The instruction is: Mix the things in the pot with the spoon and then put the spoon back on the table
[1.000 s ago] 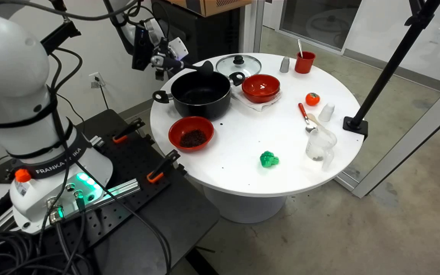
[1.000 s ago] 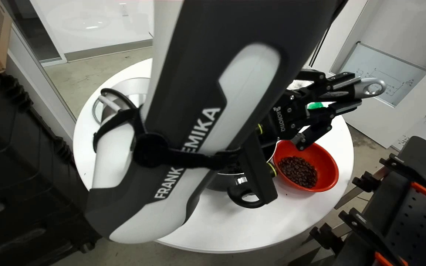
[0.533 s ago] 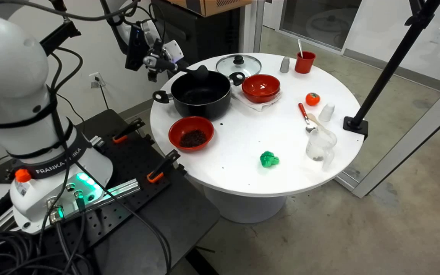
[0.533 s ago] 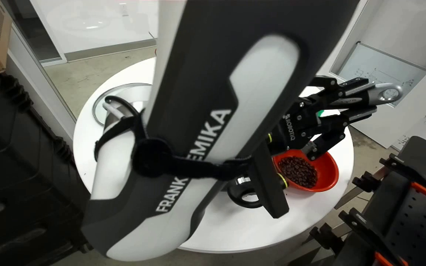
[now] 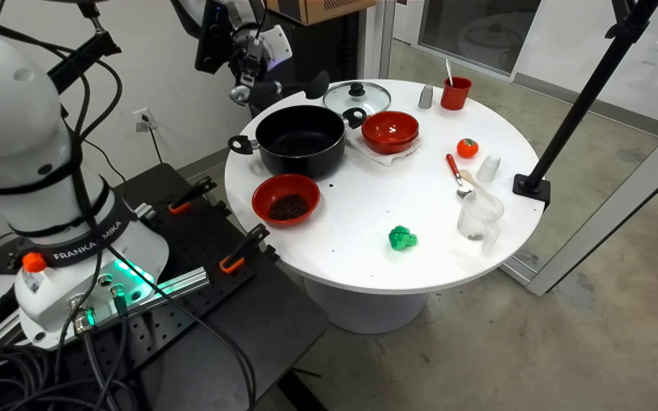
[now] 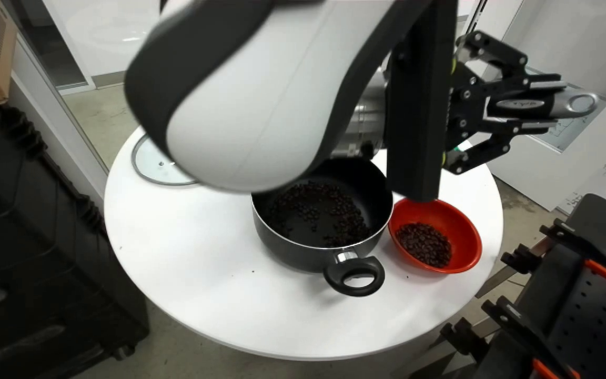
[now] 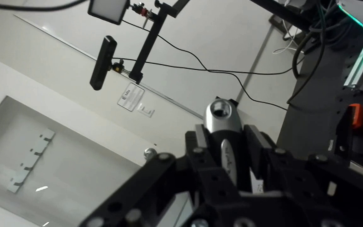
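Wrist view: the pincer (image 7: 226, 134) grips the spoon (image 7: 225, 124) by its handle. In both exterior views the pot (image 5: 315, 164) stands lower than the pincer, on the worktop (image 5: 357, 234); farther from the pincer lies the tomato (image 5: 467, 148).

In an exterior view, bare table (image 5: 363, 200) leaves passage mid-frame, between the pot (image 5: 317, 162) and bean bowl (image 5: 283, 185) left and the jug (image 5: 480, 214) right; broccoli (image 5: 401, 238) sits low in that gap; a pole (image 5: 586, 98) bars the upper right.
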Motion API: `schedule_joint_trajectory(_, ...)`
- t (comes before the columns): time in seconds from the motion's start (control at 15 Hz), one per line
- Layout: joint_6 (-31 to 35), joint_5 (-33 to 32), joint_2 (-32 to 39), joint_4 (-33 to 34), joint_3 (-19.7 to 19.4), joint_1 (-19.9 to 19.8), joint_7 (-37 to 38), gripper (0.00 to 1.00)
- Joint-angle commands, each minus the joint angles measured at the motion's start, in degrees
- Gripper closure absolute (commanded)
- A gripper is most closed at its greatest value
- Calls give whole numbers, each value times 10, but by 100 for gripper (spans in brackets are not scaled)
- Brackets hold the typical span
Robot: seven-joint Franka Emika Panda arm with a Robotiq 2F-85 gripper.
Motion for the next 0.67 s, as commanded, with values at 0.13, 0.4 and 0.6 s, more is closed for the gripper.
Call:
schedule_joint_trajectory(0.13,133,-15,-176,-110,-26,-83,-114,92)
schedule_joint_trajectory(0.4,274,-38,-209,-127,-74,-143,-201,92)
schedule_joint_trajectory(0.6,399,-39,-194,-126,-114,-189,-280,92)
